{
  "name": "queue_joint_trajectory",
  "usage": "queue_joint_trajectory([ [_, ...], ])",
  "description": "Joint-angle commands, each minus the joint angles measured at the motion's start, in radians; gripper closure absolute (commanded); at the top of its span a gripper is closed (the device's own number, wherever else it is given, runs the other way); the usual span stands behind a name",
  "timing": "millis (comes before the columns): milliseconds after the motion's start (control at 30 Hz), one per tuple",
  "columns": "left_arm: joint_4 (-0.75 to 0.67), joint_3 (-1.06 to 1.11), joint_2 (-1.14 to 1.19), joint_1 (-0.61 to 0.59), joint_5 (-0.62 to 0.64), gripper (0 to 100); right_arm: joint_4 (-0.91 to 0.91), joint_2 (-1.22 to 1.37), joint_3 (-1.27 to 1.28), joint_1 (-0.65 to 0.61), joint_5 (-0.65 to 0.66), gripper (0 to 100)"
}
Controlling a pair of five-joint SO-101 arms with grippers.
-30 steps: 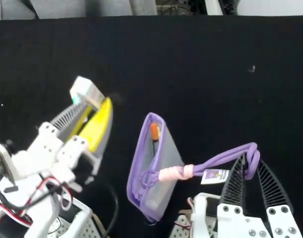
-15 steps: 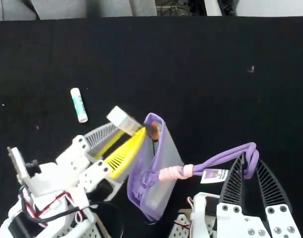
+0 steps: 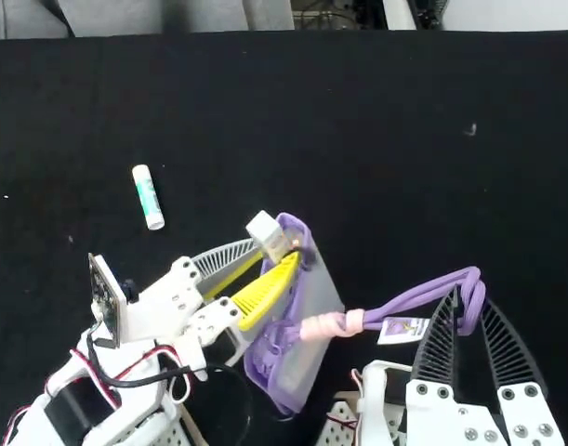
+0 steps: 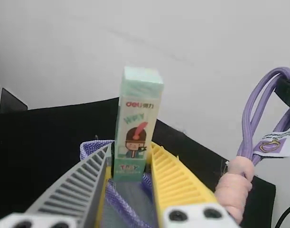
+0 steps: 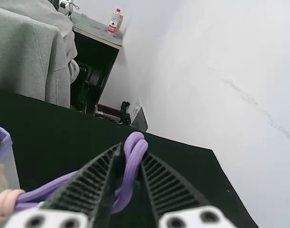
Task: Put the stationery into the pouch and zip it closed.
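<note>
From above, the left gripper (image 3: 274,249) sat at the upper end of the pouch (image 3: 318,299), its grey and yellow fingers clamped on a boxed eraser (image 3: 268,232). The eraser's far end stuck out past the fingertips and lay over the pouch's purple rim. The pouch, clear-walled with purple trim, lay near the front of the black table (image 3: 376,139). A purple cord (image 3: 414,293) ran from it, through a pink knot (image 3: 326,325) and past a small tag (image 3: 402,329), to the right gripper (image 3: 468,302), whose black fingers were pinched on the cord's loop. A white tube with a green label, probably a glue stick (image 3: 148,196), lay alone on the table, well apart from the pouch.

In the left wrist view, the eraser (image 4: 137,123) stood upright between the fingers of the left gripper (image 4: 129,147), gripped at its lower end. The pouch's purple rim (image 4: 90,145) showed just behind and below it. The cord (image 4: 258,109), tag (image 4: 277,140) and knot (image 4: 237,178) hung off to one side.

In the right wrist view, the right gripper (image 5: 131,152) was closed around the cord (image 5: 54,190), with the loop bulging out between the fingertips. The knot (image 5: 4,202) and a corner of the pouch (image 5: 1,161) sat at the edge.
</note>
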Motion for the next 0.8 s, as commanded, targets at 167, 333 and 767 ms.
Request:
queue_joint_trajectory([
  [167, 0.011, 0.044, 0.003, 0.007, -0.005, 89, 0.032, 0.004, -0.013, 0.009, -0.008, 98.7],
  [333, 0.051, 0.028, 0.003, 0.005, -0.005, 85, 0.032, 0.004, -0.013, 0.009, -0.008, 98.7],
  [767, 0.060, -0.033, 0.003, 0.005, -0.075, 85, 0.032, 0.004, -0.013, 0.009, -0.008, 98.7],
])
